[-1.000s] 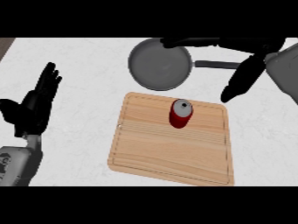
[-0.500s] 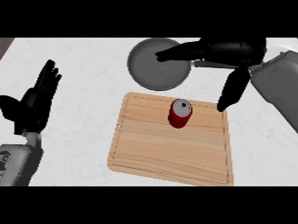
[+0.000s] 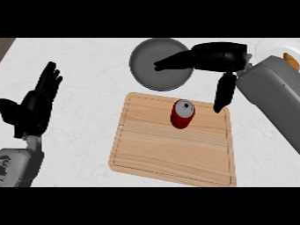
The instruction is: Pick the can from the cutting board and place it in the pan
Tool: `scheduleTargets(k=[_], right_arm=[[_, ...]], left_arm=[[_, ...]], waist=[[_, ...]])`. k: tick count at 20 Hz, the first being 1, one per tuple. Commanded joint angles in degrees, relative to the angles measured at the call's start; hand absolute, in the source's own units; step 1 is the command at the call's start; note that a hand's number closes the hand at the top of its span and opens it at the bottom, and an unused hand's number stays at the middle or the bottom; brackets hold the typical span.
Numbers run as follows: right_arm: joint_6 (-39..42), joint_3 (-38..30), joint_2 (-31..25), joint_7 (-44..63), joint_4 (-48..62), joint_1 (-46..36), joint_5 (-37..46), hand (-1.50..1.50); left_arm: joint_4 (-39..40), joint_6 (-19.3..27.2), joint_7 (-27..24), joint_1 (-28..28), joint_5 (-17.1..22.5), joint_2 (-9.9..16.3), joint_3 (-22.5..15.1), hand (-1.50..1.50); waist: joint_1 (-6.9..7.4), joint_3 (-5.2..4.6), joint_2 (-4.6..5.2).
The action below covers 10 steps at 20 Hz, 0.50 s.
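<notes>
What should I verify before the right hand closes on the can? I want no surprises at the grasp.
1. Red cylindrical can upright on the wooden cutting board: ok.
2. Right hand open, thumb apart from the fingers: ok.
3. Right hand around the can: not ok; it is beside and above it, apart.
4. Round grey pan free of objects: ok where visible; hand covers part.
5. Left hand resting open at the left, out of the way: ok.
</notes>
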Motion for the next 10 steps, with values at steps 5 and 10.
scheduleTargets(k=[5,10], right_arm=[[2.8,3.5,2.6,-4.7,-1.4,1.7,5.1,-1.5],[-2.1,4.5,4.9,-7.4,2.7,2.3,10.4,-1.5]], left_arm=[[0.1,-1.0,0.3,-0.6,-0.9,0.1,0.9,0.0],[4.7,-1.3,-2.1,-2.9,-1.2,-1.0,2.8,0.0]], waist=[[-0.37,-0.01,-0.18],[-0.3,-0.01,0.07]])
